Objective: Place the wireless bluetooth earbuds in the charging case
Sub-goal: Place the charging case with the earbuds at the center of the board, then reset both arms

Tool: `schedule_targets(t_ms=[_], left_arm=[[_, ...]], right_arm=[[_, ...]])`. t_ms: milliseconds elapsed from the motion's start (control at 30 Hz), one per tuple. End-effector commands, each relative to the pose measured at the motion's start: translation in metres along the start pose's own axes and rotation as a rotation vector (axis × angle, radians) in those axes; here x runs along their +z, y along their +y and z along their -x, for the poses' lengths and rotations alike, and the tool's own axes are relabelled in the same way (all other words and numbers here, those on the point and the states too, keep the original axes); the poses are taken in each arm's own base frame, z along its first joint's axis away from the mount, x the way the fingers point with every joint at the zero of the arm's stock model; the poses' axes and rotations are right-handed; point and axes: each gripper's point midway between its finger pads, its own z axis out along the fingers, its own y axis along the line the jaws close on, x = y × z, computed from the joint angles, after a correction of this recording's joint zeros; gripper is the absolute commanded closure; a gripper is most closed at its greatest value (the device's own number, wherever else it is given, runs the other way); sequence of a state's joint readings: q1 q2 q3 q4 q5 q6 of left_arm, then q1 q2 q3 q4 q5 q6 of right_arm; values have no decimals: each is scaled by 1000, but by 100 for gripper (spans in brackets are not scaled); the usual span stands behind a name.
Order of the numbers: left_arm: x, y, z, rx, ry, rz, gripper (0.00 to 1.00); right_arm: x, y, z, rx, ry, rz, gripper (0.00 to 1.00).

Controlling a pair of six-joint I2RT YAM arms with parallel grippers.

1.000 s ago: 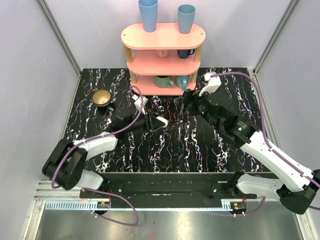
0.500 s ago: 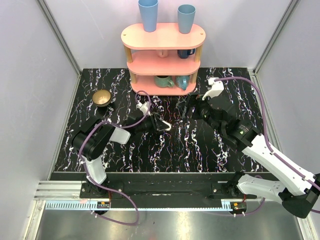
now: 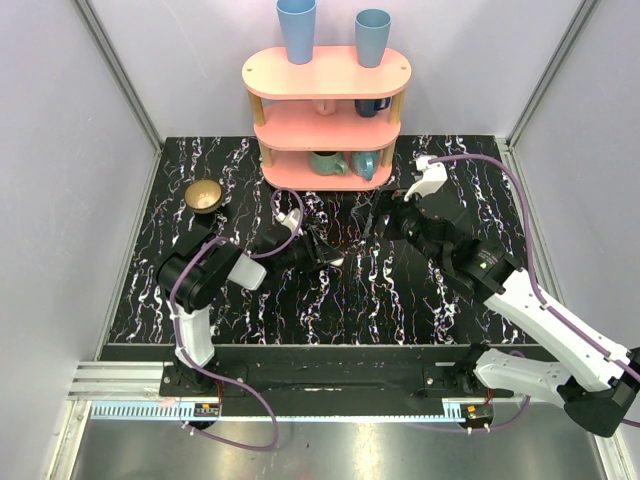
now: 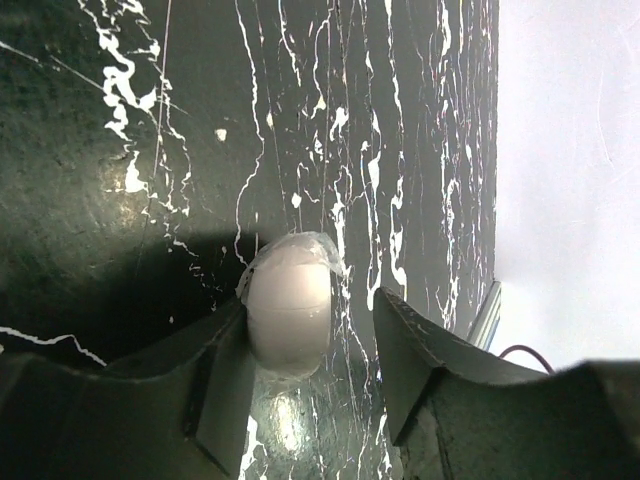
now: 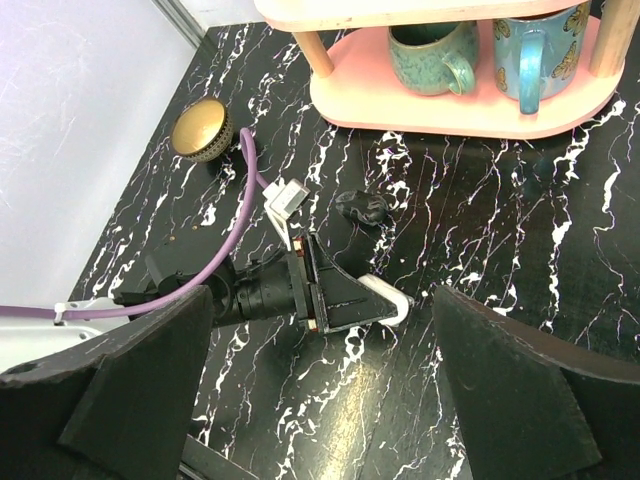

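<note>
Small smooth white oval charging case (image 4: 290,305), mid-counter (image 4: 100,150), sits between my left gripper's (image 4: 312,325) parted jaws, touching one finger. Right gripper (image 5: 320,295) gapes empty. I see no earbuds; insertion remains undone.

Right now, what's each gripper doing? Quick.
Left gripper: jaws partly open, charging case between them, not clamped.
Right gripper: jaws wide open, holding nothing.

likely lab: white-panelled robot enclosure (image 3: 60,150)
</note>
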State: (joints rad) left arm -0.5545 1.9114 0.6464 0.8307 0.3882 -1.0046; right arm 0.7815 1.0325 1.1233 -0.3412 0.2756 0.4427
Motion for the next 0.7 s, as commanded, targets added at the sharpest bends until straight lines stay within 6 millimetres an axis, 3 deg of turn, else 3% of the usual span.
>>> schedule_targets(t_ms=[0, 133, 200, 233, 367, 467, 600, 667], left_arm=[[-3, 1, 13, 39, -50, 48, 45], [-18, 15, 10, 83, -41, 150, 34], [-29, 16, 18, 126, -79, 191, 27], [-36, 26, 14, 126, -63, 239, 25], [-60, 29, 22, 218, -92, 319, 18], [-79, 31, 29, 273, -112, 390, 1], [-105, 21, 38, 330, -141, 429, 1], [-120, 3, 50, 385, -199, 410, 1]], right_arm=[[-5, 0, 11, 18, -44, 9, 2], [-5, -7, 12, 3, -52, -16, 2], [-4, -10, 11, -5, -49, -30, 1], [-4, -14, 11, -9, -52, -46, 1], [-2, -25, 11, -16, -51, -77, 0], [0, -31, 9, -30, -41, -88, 0], [2, -49, 10, -35, -44, -142, 0], [4, -59, 8, -38, -38, -168, 0]])
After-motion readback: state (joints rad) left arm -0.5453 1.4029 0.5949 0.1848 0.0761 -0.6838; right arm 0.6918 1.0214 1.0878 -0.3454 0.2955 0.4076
